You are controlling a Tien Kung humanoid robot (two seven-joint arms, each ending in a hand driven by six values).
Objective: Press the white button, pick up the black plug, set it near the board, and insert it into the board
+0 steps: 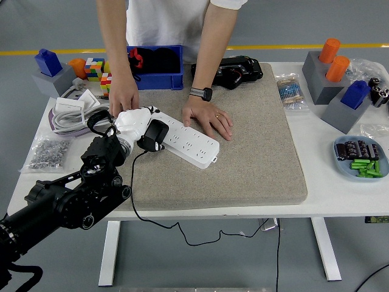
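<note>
A white power strip (189,142) lies slanted on the beige mat (243,152). My left hand (137,126), white-fingered on a black arm, is shut on the black plug (154,135) and holds it at the strip's left end, over its sockets. The plug's black cord (135,201) trails down off the table's front edge. A person at the far side rests one hand (123,94) just behind my hand and the other hand (209,118) flat on the mat against the strip's far edge. The white button cannot be made out.
A blue bin (155,66) and a black device (228,72) stand on the back part of the mat. Coiled cables (70,112) and a bag of screws (45,152) lie left. Grey holders (331,73) and a blue dish (360,158) sit right.
</note>
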